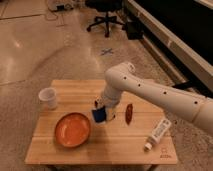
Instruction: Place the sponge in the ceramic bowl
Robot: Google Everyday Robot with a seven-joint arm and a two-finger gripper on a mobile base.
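Observation:
The sponge (pixel 98 115), a small dark-blue block, hangs in my gripper (pixel 99 111) well above the wooden table. My gripper is shut on it, just right of the rim of the ceramic bowl (pixel 73 130). That shallow orange bowl sits on the front left of the table with nothing in it. My white arm (pixel 150 95) reaches in from the right and bends down over the table's middle, hiding what lies under it.
A translucent white cup (pixel 48 97) stands at the table's back left. A reddish-brown oblong item (pixel 129 113) lies right of my gripper, and a white bottle (pixel 157 134) lies near the front right. The table (pixel 120 150) stands on a polished floor, with an office chair (pixel 106 15) far behind.

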